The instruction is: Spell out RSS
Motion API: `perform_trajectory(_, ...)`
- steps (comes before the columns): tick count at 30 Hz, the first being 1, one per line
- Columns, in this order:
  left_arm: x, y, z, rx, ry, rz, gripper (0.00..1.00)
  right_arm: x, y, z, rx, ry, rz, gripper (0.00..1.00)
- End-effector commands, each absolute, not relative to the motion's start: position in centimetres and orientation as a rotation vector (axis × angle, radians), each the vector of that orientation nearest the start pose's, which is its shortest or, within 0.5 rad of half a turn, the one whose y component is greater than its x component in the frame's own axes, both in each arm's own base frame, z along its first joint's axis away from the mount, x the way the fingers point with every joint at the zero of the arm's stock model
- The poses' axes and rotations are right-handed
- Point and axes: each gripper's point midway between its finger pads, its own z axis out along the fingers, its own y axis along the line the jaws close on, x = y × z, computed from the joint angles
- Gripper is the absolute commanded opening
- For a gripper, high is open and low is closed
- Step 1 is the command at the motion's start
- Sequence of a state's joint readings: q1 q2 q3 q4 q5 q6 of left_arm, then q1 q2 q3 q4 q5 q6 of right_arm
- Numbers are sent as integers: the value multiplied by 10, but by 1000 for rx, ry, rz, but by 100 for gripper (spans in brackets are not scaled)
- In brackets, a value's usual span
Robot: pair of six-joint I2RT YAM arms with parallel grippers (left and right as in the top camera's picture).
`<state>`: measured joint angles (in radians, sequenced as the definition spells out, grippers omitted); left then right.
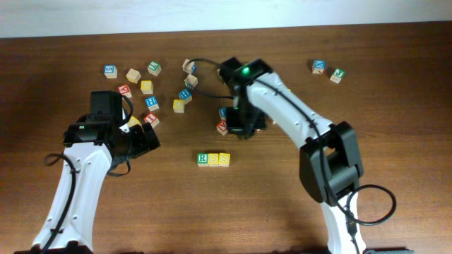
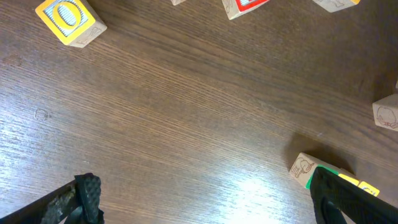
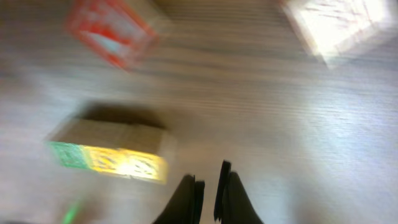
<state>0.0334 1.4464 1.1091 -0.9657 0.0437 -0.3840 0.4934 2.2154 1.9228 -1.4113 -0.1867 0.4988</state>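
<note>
Green-bordered R cube (image 1: 203,159) and two yellow cubes (image 1: 219,159) are sitting touching in one row, three in all, mid-way across the table (image 1: 268,204); left gripper (image 2: 204,190) is gaping wide, empty; right gripper (image 3: 208,183) is pinching almost closed on nothing.

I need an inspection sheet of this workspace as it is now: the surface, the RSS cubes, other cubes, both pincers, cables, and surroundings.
Surface: brown wooden table, no spill seen.
Job's things: R cube, middle yellow cube and end yellow cube touch in one row; the yellow letters are both S.
Clutter: loose cubes scattered at far left; pair of cubes at far right.
Grippers: left pincer open, empty; right pincer shut, empty, its view blurred.
Cables: black cable loops beside the right arm's base.
Surroundings: white strip beyond the far edge.
</note>
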Motion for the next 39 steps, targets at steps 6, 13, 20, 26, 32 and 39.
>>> perform_trajectory(6, 300, -62, 59, -341, 3021, -348, 22, 295, 232, 21, -46, 3445, 263, 4)
perform_trajectory(13, 302, -106, -1, -228, 3135, -332, 14, 296, 252, 11, -69, 3407, 384, 4)
perform_trajectory(20, 302, -119, 1, -223, 3133, -447, 12, 303, 269, 7, -73, 3356, 519, 4)
perform_trajectory(26, 294, -139, 2, -137, 3145, -485, 14, 302, 268, 7, -57, 3365, 512, 4)
perform_trajectory(32, 303, -134, 1, -132, 3111, -433, 16, 299, 270, 9, 20, 3387, 525, 4)
perform_trajectory(39, 299, -133, 1, -137, 3130, -432, 15, 299, 270, 9, 79, 3392, 519, 4)
